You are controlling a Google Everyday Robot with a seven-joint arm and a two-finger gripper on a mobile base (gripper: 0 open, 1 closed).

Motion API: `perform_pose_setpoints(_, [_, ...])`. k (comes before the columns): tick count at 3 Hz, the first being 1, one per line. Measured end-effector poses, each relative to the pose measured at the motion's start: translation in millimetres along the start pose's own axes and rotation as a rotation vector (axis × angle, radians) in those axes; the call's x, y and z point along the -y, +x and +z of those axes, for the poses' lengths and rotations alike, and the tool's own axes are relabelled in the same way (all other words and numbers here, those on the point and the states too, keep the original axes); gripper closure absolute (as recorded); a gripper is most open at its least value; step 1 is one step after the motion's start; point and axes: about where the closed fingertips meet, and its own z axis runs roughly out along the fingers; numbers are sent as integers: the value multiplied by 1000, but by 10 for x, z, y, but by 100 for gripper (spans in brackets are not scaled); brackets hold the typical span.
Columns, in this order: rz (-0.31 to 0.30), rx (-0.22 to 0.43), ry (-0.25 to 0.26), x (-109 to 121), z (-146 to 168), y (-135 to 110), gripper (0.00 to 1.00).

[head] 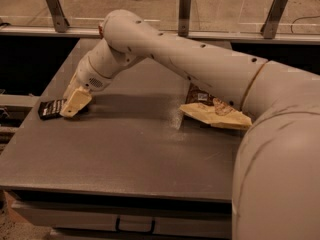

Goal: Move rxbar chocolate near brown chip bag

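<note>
The rxbar chocolate point(49, 108), a small flat black wrapper with white lettering, lies at the left edge of the grey table point(125, 149). My gripper point(74, 103) is down at the bar's right end, its cream fingers over it and touching or nearly touching it. The brown chip bag point(216, 111), crinkled tan and dark brown, lies on the right side of the table, partly hidden behind my arm.
My arm point(200, 69) crosses the table from right foreground to left. A rail with metal posts point(185, 14) runs behind the table. A drawer handle point(135, 226) sits below the front edge.
</note>
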Motion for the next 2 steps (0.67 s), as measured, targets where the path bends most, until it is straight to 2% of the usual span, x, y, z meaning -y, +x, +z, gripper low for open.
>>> perform_pose_setpoints(2, [0,0,0,0,-1,0,100])
